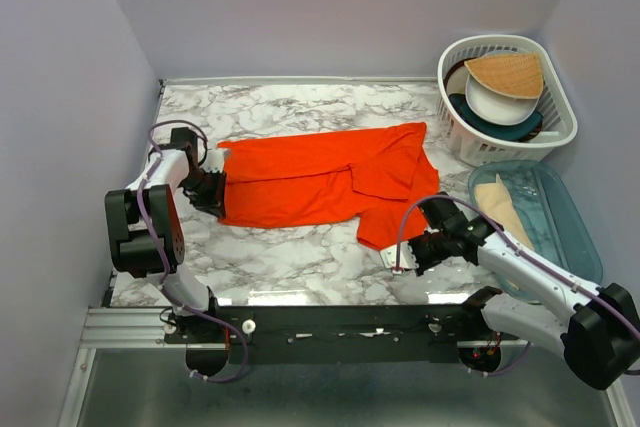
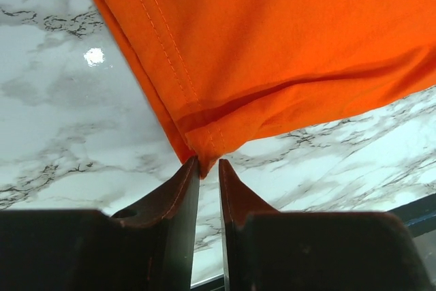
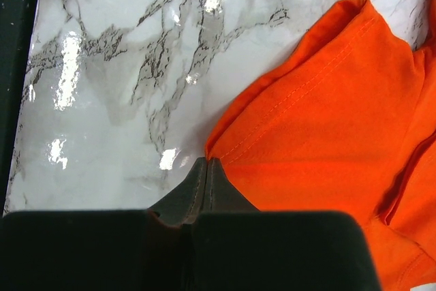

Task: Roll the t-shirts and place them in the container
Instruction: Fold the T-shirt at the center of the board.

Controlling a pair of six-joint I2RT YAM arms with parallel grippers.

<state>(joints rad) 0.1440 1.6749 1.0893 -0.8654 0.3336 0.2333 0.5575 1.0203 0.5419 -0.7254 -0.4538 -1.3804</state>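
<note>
One bright orange-red t-shirt (image 1: 310,182) lies spread flat across the marble table, partly folded over itself at its right end. My left gripper (image 1: 222,197) is at its left edge. In the left wrist view this gripper (image 2: 208,163) stands narrowly open, with a hemmed corner of the t-shirt (image 2: 286,39) dipping between the fingertips. My right gripper (image 1: 398,250) is at the shirt's near right corner. In the right wrist view its jaws (image 3: 206,160) are pressed together, and the stitched corner of the t-shirt (image 3: 327,134) runs right into the tips.
A white laundry basket (image 1: 480,147) at the back right holds bowls, plates and a tan fan-shaped piece (image 1: 508,72). A teal bin (image 1: 585,237) with a beige cloth (image 1: 500,207) sits behind my right arm. Walls close in on the left, back and right.
</note>
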